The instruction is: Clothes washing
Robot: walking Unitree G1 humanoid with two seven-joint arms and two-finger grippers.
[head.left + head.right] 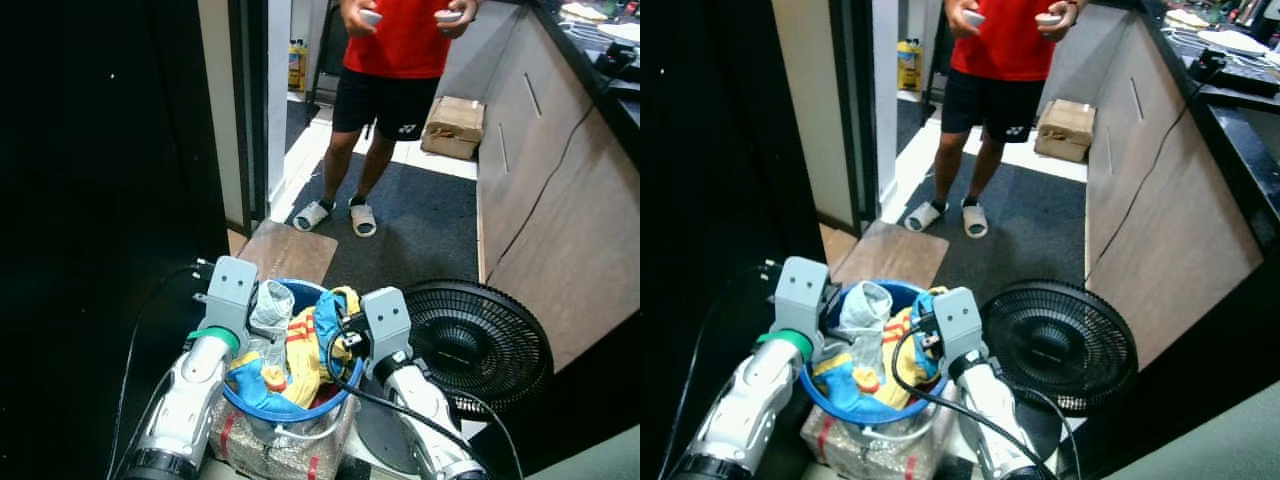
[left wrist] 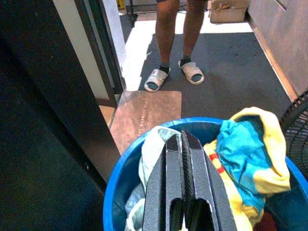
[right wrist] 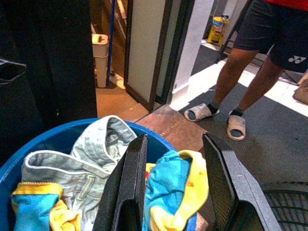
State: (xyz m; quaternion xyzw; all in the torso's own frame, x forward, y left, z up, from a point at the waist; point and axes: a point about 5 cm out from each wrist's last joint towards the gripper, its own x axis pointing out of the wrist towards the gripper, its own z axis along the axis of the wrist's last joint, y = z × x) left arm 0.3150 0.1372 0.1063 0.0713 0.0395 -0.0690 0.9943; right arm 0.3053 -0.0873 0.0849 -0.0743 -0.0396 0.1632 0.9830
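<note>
**Basket of clothes between both arms**

Sitting nearest, on a wrapped box (image 1: 270, 445), a blue basket (image 1: 290, 408) is holding yellow, blue and pale clothes (image 1: 290, 350). A black fan (image 1: 470, 340) is standing just beside it. A person (image 1: 395, 90) is standing beyond on the dark mat. Left gripper (image 2: 185, 144), fingers pressed together, and right gripper (image 3: 175, 159), fingers spread, are hovering over the clothes.

The basin (image 1: 285, 408) is sitting between the two arms on a wrapped box (image 1: 262, 450), with clothes (image 1: 295, 350) lying in it. A fan (image 1: 478, 340) is standing just right of it. A mat (image 1: 288, 251) is lying behind, and a person (image 1: 390, 100) is standing farther behind.
</note>
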